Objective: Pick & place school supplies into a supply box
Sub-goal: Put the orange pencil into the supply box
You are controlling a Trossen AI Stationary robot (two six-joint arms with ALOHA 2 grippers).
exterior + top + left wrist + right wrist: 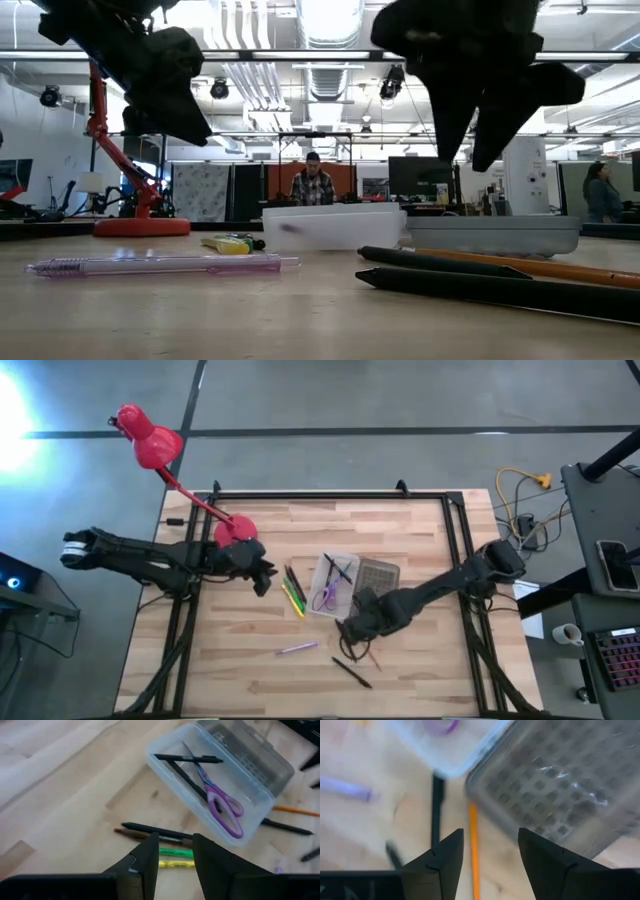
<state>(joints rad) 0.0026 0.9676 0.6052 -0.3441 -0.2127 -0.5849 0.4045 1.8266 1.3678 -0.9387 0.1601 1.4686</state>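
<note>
The clear supply box (333,582) stands open mid-table, with its grey dotted lid (379,575) lying beside it on the right. Purple-handled scissors (222,805) and two black pens (187,759) lie inside. Green, yellow and dark pencils (293,592) lie on the table left of the box. My left gripper (262,578) hovers open above them (172,851). My right gripper (350,632) hovers open near the box's front corner, over an orange pencil (472,840) and a black pen (437,807). A purple pen (297,649) and another black pen (352,673) lie nearer the front edge.
A red desk lamp (150,445) has its base (235,530) at the table's far left, just behind my left arm. A black frame (330,496) runs along the table's far and side edges. People sit in the room beyond (313,185).
</note>
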